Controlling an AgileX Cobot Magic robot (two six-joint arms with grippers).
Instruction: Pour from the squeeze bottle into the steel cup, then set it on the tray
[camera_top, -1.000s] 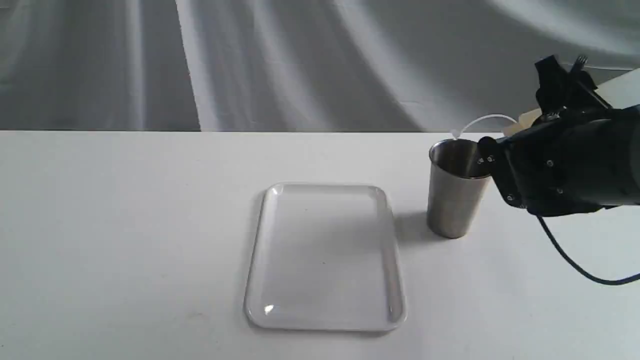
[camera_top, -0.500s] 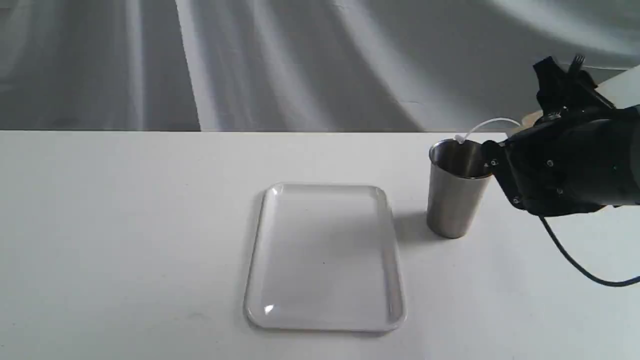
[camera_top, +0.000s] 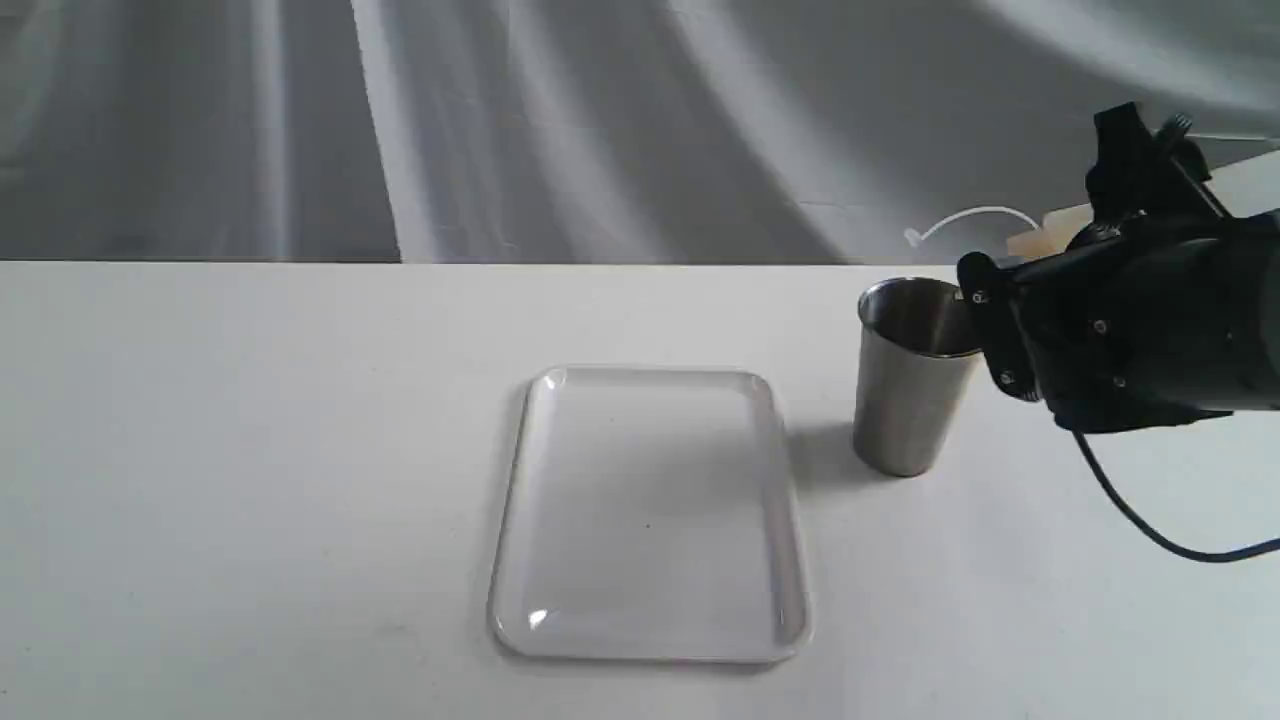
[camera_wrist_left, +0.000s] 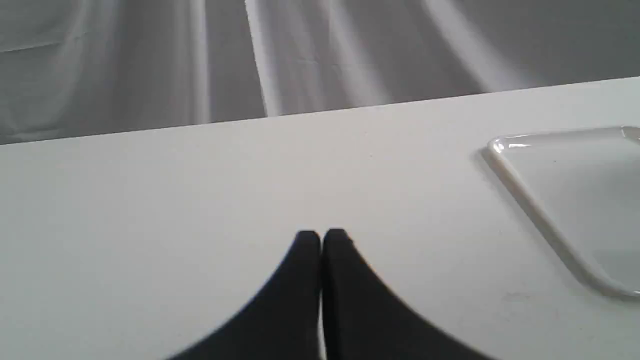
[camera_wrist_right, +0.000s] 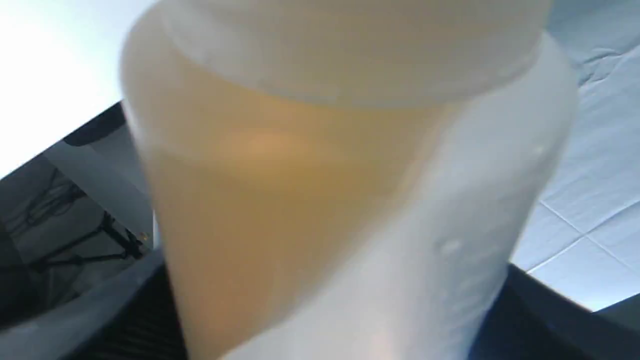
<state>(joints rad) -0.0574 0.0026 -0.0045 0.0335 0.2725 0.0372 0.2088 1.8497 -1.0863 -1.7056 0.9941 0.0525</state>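
From the left wrist view we see the left gripper (camera_wrist_left: 320, 235) with its two black fingers (camera_wrist_left: 300, 270) pressed together, only a thin seam between them and nothing held. They hang over a plain white surface (camera_wrist_left: 175, 200). Off to one side, well apart from the fingertips, we catch one rounded corner and the low glossy rim of the tray (camera_wrist_left: 530, 205). A grey draped backdrop (camera_wrist_left: 350, 50) rises beyond the surface's far edge.

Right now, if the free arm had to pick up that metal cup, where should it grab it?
I'd grip the steel cup at mid wall, coming from the tray side. It stands upright, has no handle, and widens toward the rim, so a side pinch should wedge rather than slip. The right arm with the squeeze bottle crowds its other side.
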